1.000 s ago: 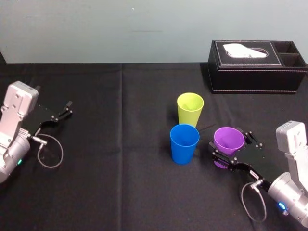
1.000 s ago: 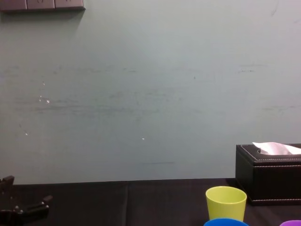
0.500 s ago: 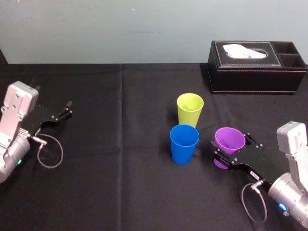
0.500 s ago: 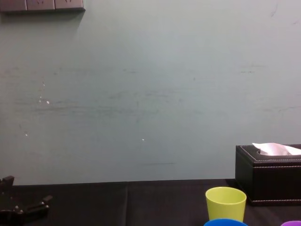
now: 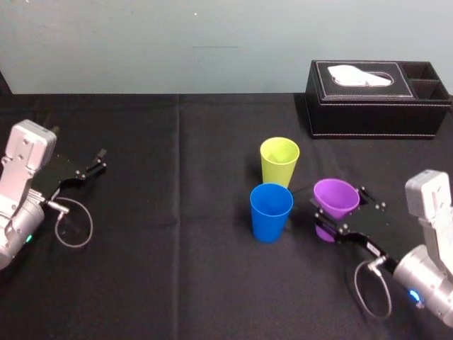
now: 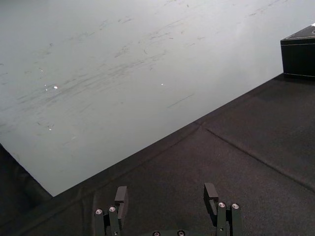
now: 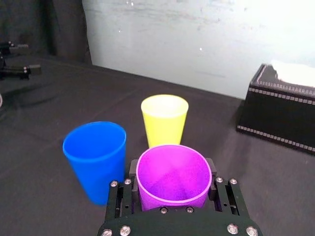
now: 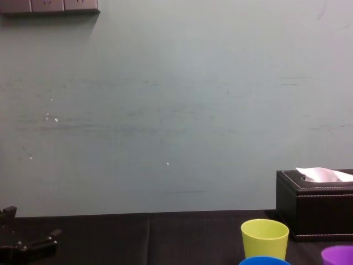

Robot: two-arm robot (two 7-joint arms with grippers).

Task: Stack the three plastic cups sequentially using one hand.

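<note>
On the right side of the table (image 5: 177, 283), my right end effector (image 5: 340, 210) is pinching the purple cup (image 5: 334, 195), one finger on each side of its wall just under the rim. Half a second ago the cup sat lower. Now it has come up a little: its rim shows higher in the chest view's bottom corner, and its mouth tips slightly toward the middle of the table. I judge the base is off the table or just leaving it, though my fingers hide it. So the grasp has held and the lift has begun.

The blue cup (image 5: 271, 211) stands upright just beside the purple one, toward my left. The yellow-green cup (image 5: 279, 161) stands upright behind the blue, near it. Neither has shifted. No cup is nested yet, so this is the first stacking step. I need more height to clear a rim, then a short carry, most likely over one of the other cups, and a level descent. The tilt could catch that rim if I don't straighten.

My left end effector (image 5: 90, 170) rests parked at the far left, fingers spread, holding nothing.
</note>
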